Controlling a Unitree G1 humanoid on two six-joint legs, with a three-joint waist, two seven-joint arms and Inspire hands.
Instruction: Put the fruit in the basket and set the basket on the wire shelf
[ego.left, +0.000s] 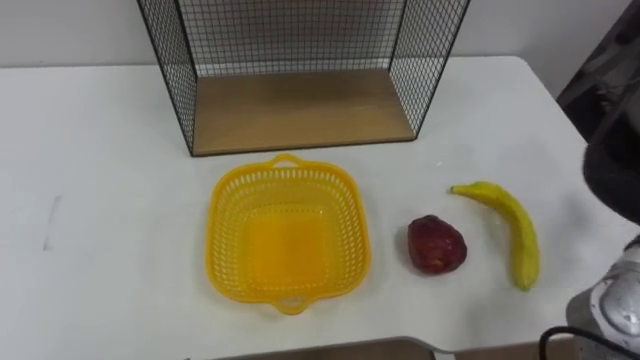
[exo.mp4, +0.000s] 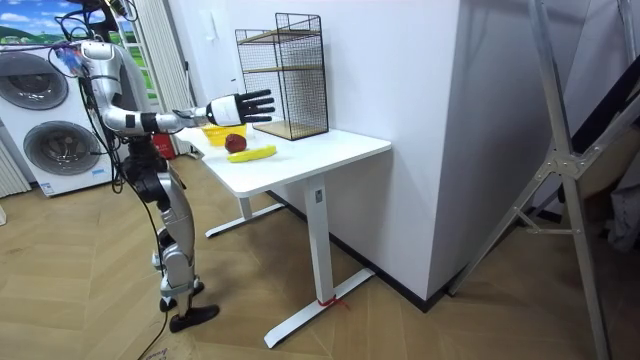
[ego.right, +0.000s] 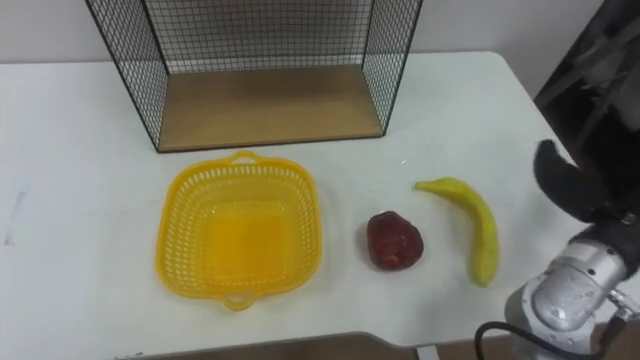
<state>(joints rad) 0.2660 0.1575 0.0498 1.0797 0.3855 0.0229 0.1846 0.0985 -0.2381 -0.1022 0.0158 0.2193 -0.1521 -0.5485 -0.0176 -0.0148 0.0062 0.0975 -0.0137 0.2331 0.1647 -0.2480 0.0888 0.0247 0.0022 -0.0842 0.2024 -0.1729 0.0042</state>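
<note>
Right hand raised above table, fingers spread straight, gripping nothing; we see banana, red fruit beside basket.

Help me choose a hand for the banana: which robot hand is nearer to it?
Right. The right robot hand hovers open above the table, to the right of the banana; the left robot hand is not out over the table.
</note>
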